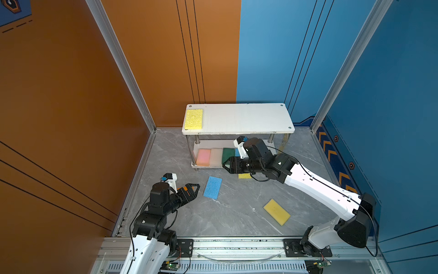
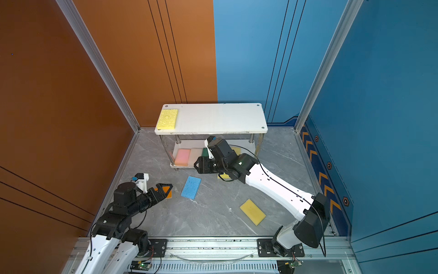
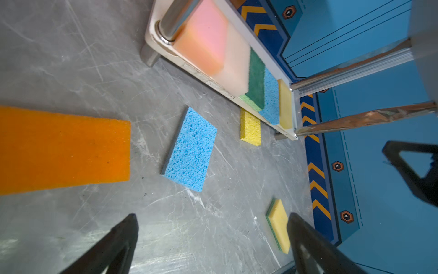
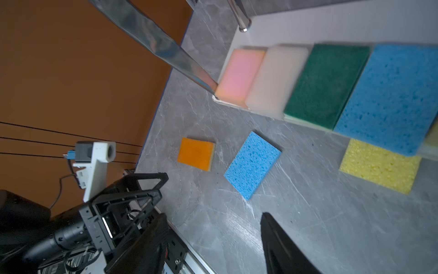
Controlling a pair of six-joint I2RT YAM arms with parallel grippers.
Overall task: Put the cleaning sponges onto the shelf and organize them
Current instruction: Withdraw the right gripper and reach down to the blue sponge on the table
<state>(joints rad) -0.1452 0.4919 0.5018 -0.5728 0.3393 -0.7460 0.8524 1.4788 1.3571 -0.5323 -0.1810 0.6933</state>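
The shelf [image 1: 244, 118] stands at the back, with one yellow sponge [image 1: 193, 119] on the left end of its top board. On its lower board lie a pink sponge [image 1: 203, 157], an off-white one [image 1: 216, 156], a dark green one [image 4: 327, 80], a blue one [image 4: 388, 95] and a yellow one [image 3: 285, 104], side by side. On the floor lie an orange sponge [image 4: 196, 153], a blue sponge [image 1: 212, 187], a porous yellow sponge [image 4: 379, 166] and a yellow-and-green sponge [image 1: 276, 211]. My left gripper [image 1: 193, 188] hangs open over the orange sponge. My right gripper [image 1: 226, 164] is open and empty before the lower board.
An orange wall closes the left side and a blue one the right; the back wall is orange on its left half and blue on its right. Metal frame posts [image 1: 123, 66] stand at the back corners. An aluminium rail [image 1: 237, 246] runs along the front edge. The floor is grey marble-patterned.
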